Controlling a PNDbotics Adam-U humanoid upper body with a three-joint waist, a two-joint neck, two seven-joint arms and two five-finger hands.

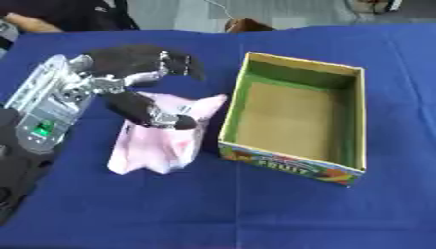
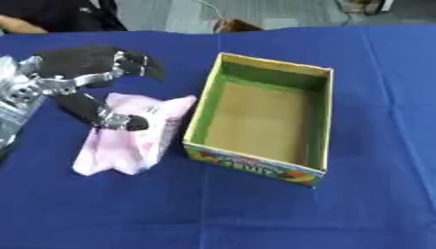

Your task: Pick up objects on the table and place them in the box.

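1. Bench: covered in blue cloth, flat, carrying everything below.
2. Box: open-topped cardboard, yellow rim, green inner walls, brown floor, fruit print on the near face. Empty as seen. Stands to the right of the pink item, just beside it. Likely stiff enough to take a dropped load.
3. Pink bag: pale pink, soft-looking pouch or folded cloth, possibly plastic film; material hard to tell here. Lies on the bench, its upper right corner near the box's left wall. Creased and slumped, so judged light, limp and easily deformed; probably not fragile. A film surface would be slippery. Best hold judged to be a pinch across the upper end, where the material bunches, with sag expected below the grip on lifting.
4. Left hand: black, entering from the left. Fingers arched over the bag's top end, thumb hovering above the bag's upper face; not closed round it, poised for a pinch.
5. Right hand: absent from both views.
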